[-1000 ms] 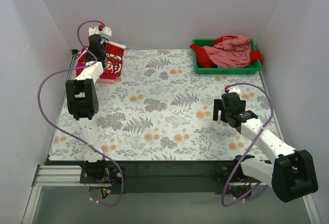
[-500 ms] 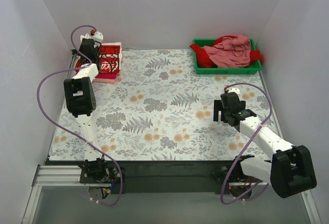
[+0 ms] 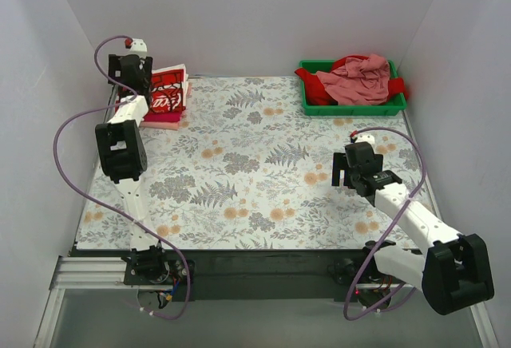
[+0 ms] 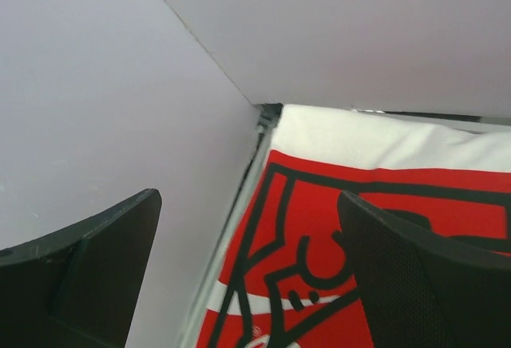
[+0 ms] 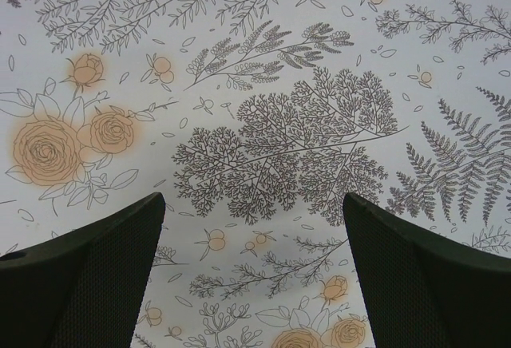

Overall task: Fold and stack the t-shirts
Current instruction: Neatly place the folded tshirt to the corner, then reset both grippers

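Sitting along the same back edge as the tray (image 3: pixel 351 109) but far across the cover (image 3: pixel 255 164) from it, the folded stack (image 3: pixel 162 121) has the white tee (image 3: pixel 168 92) with its red print on top and red and pink layers showing under it. The tray holds a loose pile (image 3: pixel 359 77), dusty pink over red, spilling over the rim at the side away from the stack. The left gripper (image 3: pixel 130 69) hangs at the stack's edge farthest from the tray, next to the wall (image 4: pixel 120 85). Its jaws are spread wide with nothing between them. The right gripper (image 3: pixel 341 177) hangs over bare cover in front of the tray, jaws also wide apart and holding nothing. The left arm (image 3: pixel 132 112) covers the stack's far edge, so the layer count is unclear. The left wrist view crops the tee to one corner, and the number of tees in the pile can't be told. Compared with a second ago, the left gripper has left the tee and moved further from the tray into the corner. The tee now lies squarer on the stack. The right gripper and the pile look unchanged.
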### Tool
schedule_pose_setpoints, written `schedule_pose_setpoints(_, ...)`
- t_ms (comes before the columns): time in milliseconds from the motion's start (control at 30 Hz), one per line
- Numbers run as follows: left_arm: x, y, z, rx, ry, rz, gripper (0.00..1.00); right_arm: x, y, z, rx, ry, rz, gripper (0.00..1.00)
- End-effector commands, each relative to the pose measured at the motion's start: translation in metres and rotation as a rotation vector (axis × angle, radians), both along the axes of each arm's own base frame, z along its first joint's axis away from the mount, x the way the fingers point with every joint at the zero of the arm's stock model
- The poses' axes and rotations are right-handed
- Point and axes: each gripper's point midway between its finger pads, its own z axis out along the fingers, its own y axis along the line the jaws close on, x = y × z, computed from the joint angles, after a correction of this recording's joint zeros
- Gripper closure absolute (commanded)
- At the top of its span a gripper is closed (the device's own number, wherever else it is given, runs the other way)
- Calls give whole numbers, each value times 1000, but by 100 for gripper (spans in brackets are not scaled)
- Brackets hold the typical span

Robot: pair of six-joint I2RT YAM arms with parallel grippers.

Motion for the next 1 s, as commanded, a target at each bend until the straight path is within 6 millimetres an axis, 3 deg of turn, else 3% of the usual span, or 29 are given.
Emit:
schedule_pose_setpoints(0,-10,-24,78,-131,-152,-11,8,9,2,23,34,-80,-11,2)
schedule_pose_setpoints(100,-12,-51,88,-276,-167,-40,7,8,7,30,67,-107,5,2)
schedule_pose_setpoints(133,-16,-58,103,-294,-182,-37,7,7,10,31,82,-110,17,2)
schedule_pose_setpoints(167,-21,-62,103,-305,-174,-11,7,6,11,35,93,-126,24,2)
schedule_pose_setpoints(200,-23,-78,109,-340,-202,0,6,6,11,35,96,-130,22,2)
schedule_pose_setpoints(233,-32,-79,126,-350,-241,42,6,6,12,37,103,-139,25,2)
schedule_pose_setpoints(300,-37,-123,128,-436,-218,-13,6,7,14,42,113,-154,31,2)
schedule_pose_setpoints(400,-58,-174,130,-586,-180,-81,6,4,27,43,165,-146,90,2)
schedule_pose_setpoints(433,-66,-185,127,-616,-152,-93,6,3,33,43,191,-142,114,2)
schedule_pose_setpoints(467,-79,-207,142,-656,-154,-162,5,2,35,45,204,-148,124,2)
schedule_pose_setpoints(533,-101,-224,123,-752,-115,-154,5,-1,38,46,225,-153,136,2)
schedule_pose_setpoints(567,-118,-242,138,-788,-129,-199,5,-3,39,46,231,-156,141,2)
schedule_pose_setpoints(600,-133,-249,113,-806,-78,-184,5,-5,41,45,238,-153,150,2)
schedule_pose_setpoints(667,-165,-279,95,-887,-25,-223,5,-9,45,44,265,-148,169,2)
schedule_pose_setpoints(700,-173,-291,106,-895,-33,-261,5,-11,47,43,275,-144,177,2)
schedule_pose_setpoints(733,-189,-297,77,-878,30,-238,4,-13,49,43,287,-143,183,2)
schedule_pose_setpoints(767,-206,-312,67,-893,47,-238,4,-14,49,43,292,-149,184,2)
schedule_pose_setpoints(800,-220,-308,69,-890,15,-203,4,-14,49,44,295,-154,181,2)
schedule_pose_setpoints(833,-238,-306,36,-879,74,-170,4,-13,48,47,297,-167,173,2)
schedule_pose_setpoints(967,-293,-312,-14,-990,174,-106,4,-8,46,54,299,-212,154,2)
